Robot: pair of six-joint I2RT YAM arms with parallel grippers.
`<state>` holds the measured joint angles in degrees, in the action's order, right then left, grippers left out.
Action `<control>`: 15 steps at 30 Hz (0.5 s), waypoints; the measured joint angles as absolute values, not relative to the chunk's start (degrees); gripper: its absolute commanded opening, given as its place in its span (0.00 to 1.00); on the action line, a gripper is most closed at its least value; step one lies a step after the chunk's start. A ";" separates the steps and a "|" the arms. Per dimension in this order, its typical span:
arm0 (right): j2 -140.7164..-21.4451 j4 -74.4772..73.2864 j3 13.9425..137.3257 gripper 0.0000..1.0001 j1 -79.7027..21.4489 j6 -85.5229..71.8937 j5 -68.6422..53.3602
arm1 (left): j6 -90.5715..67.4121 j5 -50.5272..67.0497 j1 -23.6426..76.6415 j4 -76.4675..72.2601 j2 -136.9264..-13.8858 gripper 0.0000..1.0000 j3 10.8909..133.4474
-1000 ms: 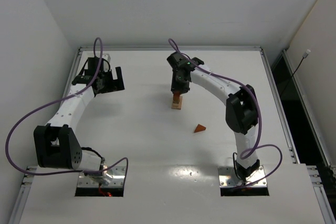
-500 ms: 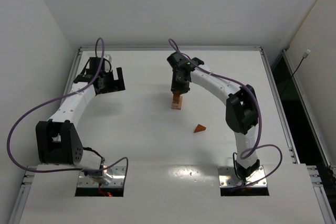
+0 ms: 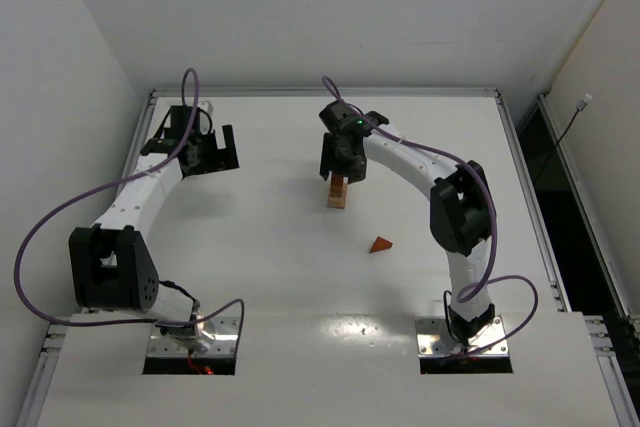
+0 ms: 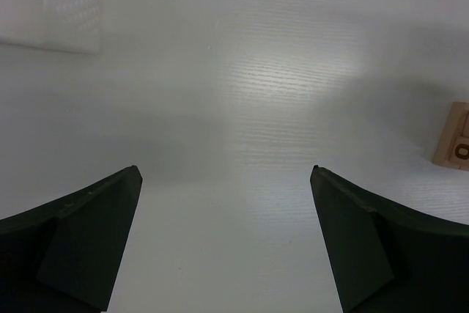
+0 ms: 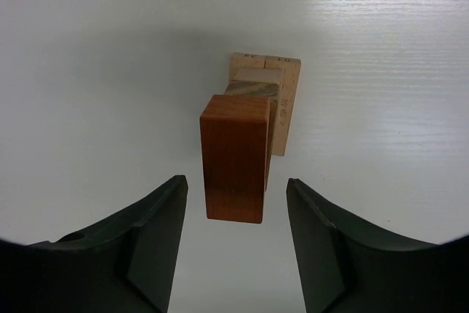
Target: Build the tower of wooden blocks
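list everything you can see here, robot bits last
wood block tower: one, pale tan blocks with a reddish-brown block on top, mid-table
wedge: one, reddish-brown, lying alone on the table, nearer the arm bases than the tower
table: one, white
perforated piece: one, white, top-left corner of the left wrist view
cables: two, purple, one looping along each arm
left arm: one, white and black, far left, jaws wide open and empty
right arm: one, white and black, jaws open either side of the top block, not touching it
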<state>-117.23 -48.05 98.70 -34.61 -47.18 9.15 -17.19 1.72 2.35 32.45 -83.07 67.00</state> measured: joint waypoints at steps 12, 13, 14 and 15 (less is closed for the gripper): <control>-115.35 -42.35 95.64 0.67 -34.44 -40.56 5.76 | -17.19 1.34 2.35 32.51 -83.42 1.00 67.02; -113.75 -41.36 93.78 0.67 -34.20 -38.54 5.43 | -17.19 1.19 2.35 32.53 -83.35 1.00 67.00; -111.61 -40.16 91.37 0.67 -33.98 -35.86 4.78 | -17.17 1.04 2.35 32.49 -83.22 1.00 66.85; -108.73 -38.87 88.33 0.67 -33.43 -32.84 3.62 | -17.10 0.84 2.35 32.47 -82.83 1.00 66.46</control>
<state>-108.73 -38.87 88.33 -33.43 -32.84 3.62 -17.10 0.84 2.35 32.47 -82.83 66.46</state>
